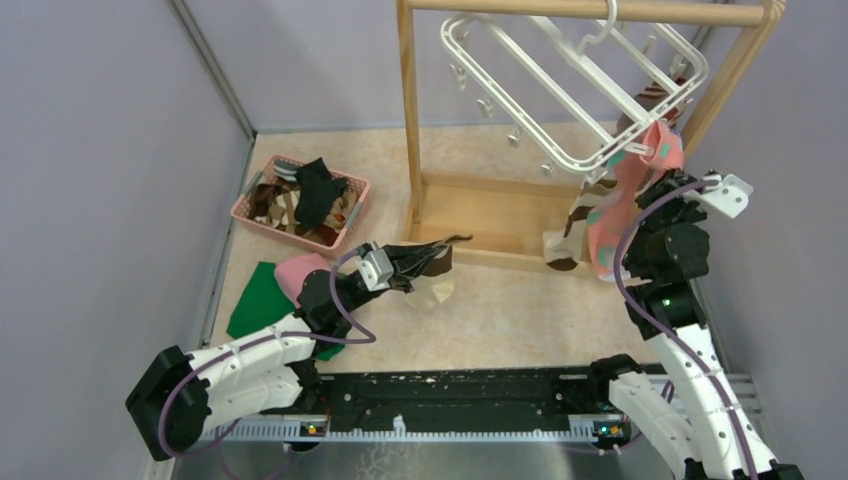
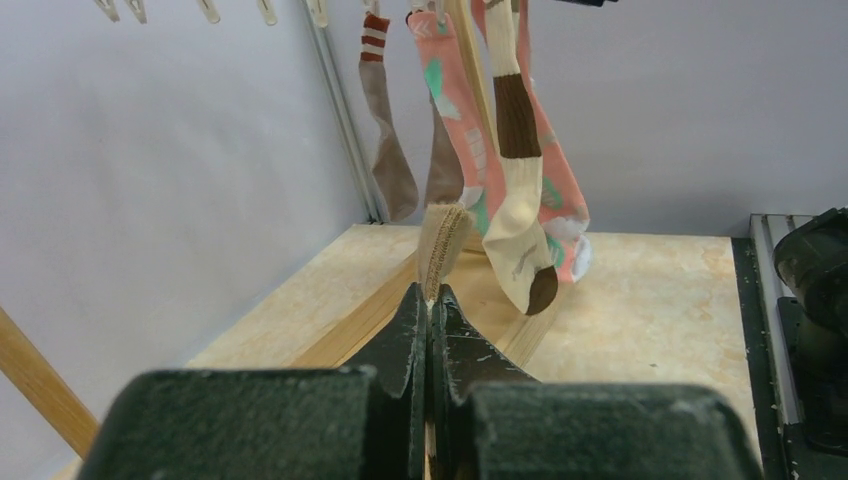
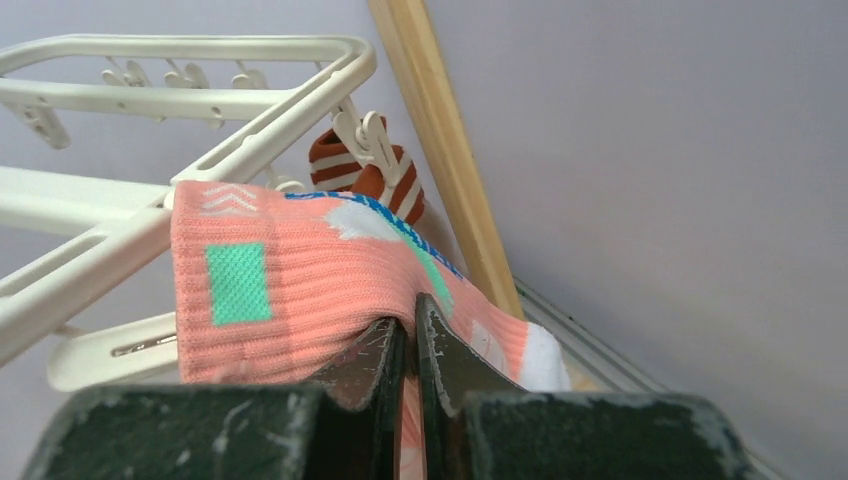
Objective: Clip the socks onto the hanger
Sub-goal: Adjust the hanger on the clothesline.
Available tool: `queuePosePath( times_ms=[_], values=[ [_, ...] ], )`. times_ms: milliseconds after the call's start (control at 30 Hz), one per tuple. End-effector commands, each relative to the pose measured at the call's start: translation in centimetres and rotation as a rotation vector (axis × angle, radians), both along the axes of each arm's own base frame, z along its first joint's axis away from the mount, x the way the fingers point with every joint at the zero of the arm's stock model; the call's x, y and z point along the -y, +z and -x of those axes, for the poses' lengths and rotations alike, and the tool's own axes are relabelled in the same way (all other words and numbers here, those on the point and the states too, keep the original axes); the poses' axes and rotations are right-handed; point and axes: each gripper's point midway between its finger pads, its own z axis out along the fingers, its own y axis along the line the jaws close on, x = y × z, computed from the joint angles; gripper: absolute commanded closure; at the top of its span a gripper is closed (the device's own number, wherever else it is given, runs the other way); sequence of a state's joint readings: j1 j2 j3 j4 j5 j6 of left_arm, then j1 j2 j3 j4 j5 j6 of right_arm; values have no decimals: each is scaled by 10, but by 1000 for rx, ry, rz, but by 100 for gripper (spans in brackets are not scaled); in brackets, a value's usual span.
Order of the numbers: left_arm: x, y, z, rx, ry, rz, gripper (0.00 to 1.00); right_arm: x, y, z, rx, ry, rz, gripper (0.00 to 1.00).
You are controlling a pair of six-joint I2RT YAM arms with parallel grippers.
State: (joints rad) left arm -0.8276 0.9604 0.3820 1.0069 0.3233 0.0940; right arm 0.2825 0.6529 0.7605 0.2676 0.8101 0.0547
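Salmon sock (image 3: 300, 290) sits pinched in the right claw (image 3: 410, 312), beside the hanger (image 3: 150, 45).

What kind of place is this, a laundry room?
Probably a robot lab cell staged for laundry: plain partition walls, two arms bolted to a rail, a wooden stand holding the hanger.

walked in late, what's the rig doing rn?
Sock-hanging, mid-run. The right gripper has its jaws shut on the salmon pink sock and holds the cuff up against the rim of the white hanger; whether a clip has it yet can't be told. A red-white striped cuff hangs from a clip beside it. The left gripper is shut on a tan sock, low near the wooden stand. More socks sit in the pink basket.
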Motion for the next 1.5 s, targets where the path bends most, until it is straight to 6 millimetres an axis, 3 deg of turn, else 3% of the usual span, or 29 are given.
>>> queuePosePath(
  times_ms=[0, 367, 633, 933, 1267, 1467],
  values=[
    [-3, 23, 10, 50, -38, 70, 100, -4, 12, -25, 29, 87, -56, 94],
    [6, 17, 11, 37, -78, 54, 100, 18, 4, -70, 9, 102, -114, 94],
    [19, 14, 9, 25, -121, 39, 100, 38, 8, -83, 21, 92, -141, 93],
    [35, 7, 8, 13, -184, 19, 100, 42, 17, -93, 34, 126, -131, 90],
    [44, 1, 5, 9, -208, -1, 100, 50, 23, -129, 16, 144, -142, 91],
    [48, -2, 3, -7, -218, -4, 100, 37, 15, -145, -26, 225, -119, 86]
  ],
)
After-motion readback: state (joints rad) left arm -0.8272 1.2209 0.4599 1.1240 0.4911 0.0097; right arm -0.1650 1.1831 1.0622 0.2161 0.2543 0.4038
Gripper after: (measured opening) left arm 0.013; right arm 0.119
